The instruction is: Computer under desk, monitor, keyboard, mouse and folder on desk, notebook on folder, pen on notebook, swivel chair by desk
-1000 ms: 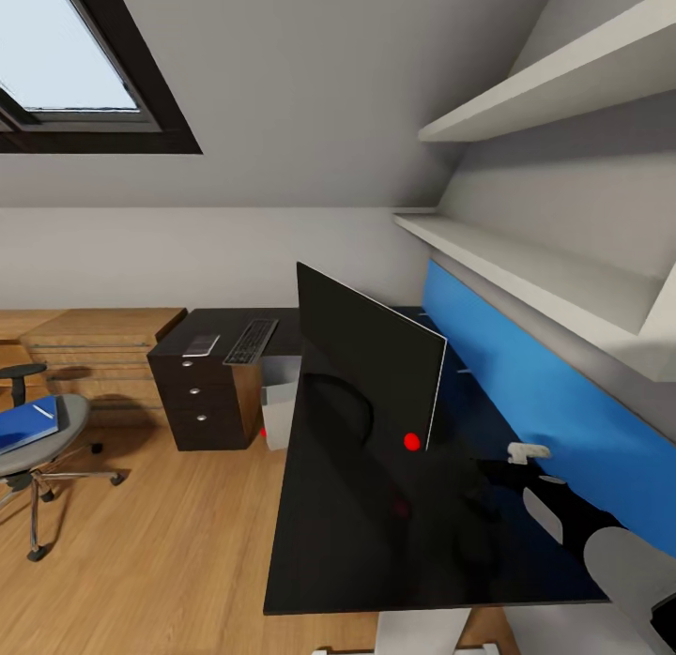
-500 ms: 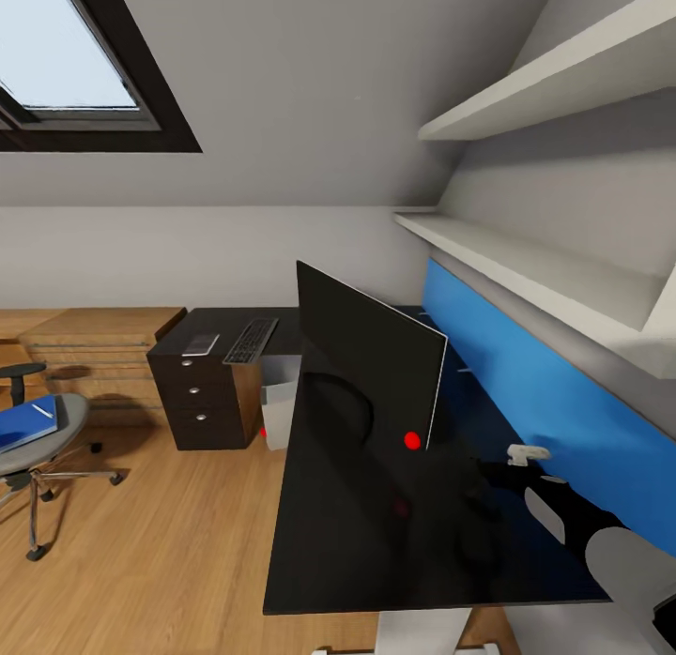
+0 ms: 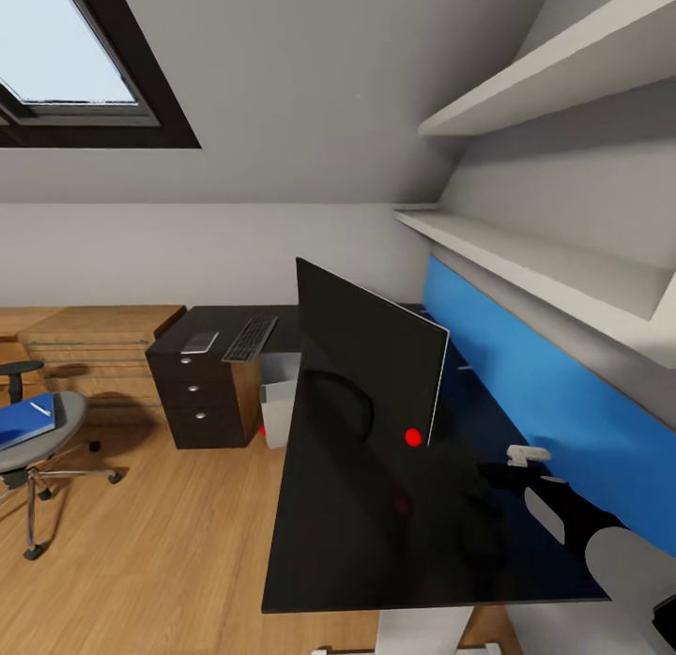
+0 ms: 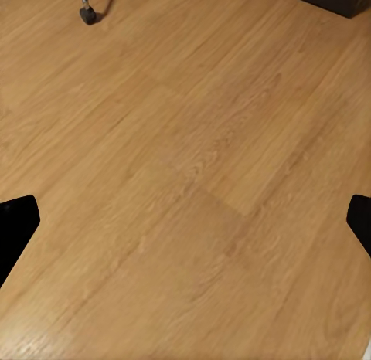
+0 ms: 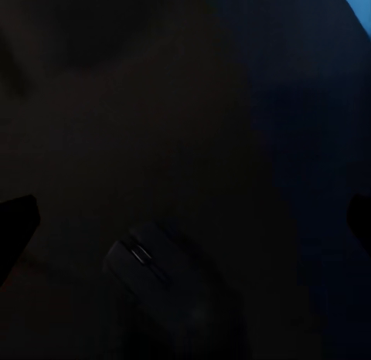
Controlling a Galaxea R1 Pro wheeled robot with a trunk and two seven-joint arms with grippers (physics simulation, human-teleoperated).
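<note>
Two jaws of the right gripper [image 5: 185, 221] stand wide apart, holding nothing, over the mouse [image 5: 151, 271] lying on the desk [image 3: 338, 552] near the monitor [image 3: 371, 359]. Best withdraw straight up, not nudging it. The keyboard [image 3: 251, 339] waits on the drawers [image 3: 202, 392]; left gripper likewise open

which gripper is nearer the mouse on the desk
Right. The right wrist view looks straight down at the mouse on the dark desk, fingertips spread either side. The left gripper hangs over bare wood floor, off the desk.
</note>
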